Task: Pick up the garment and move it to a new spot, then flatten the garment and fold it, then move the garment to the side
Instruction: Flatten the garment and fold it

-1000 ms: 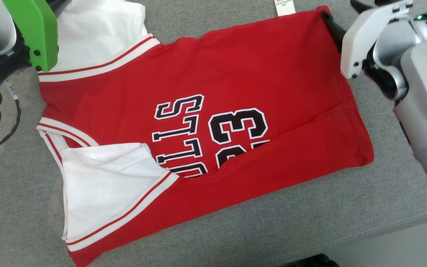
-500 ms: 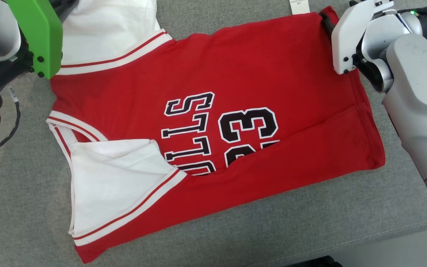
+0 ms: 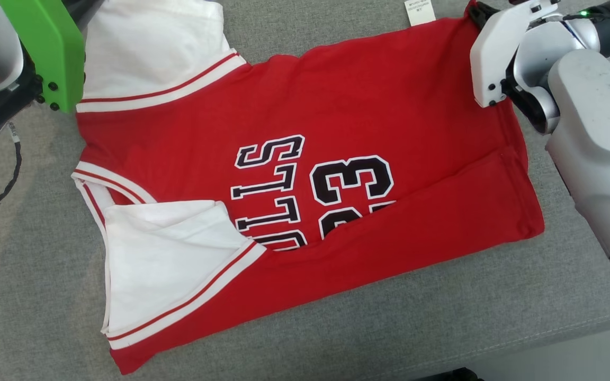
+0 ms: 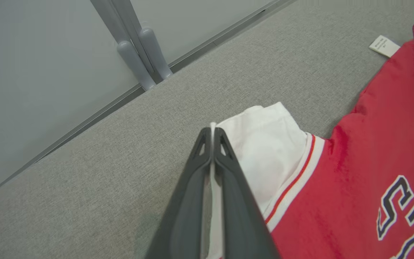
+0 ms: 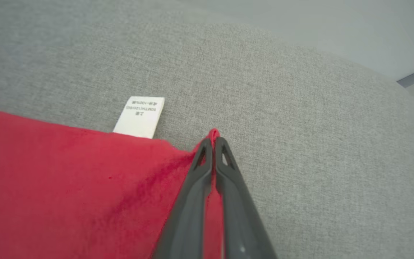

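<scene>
My left claw point(image 4: 212, 133) is pinched tight on the white sleeve edge of the garment point(image 3: 368, 100) — a red jersey spread on the grey tabletop point(image 3: 337, 328). At its right corner, beside the label point(image 5: 140, 116), my right claw point(image 5: 213, 140) clamps the red hem.

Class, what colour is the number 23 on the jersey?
The number is black, outlined white; clearest in the head view.

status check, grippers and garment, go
Left gripper shut on white shoulder of red and white basketball jersey. Right gripper shut on its red hem corner. Jersey flat on grey fabric surface, near edge folded over. Nothing blocking seen.
</scene>
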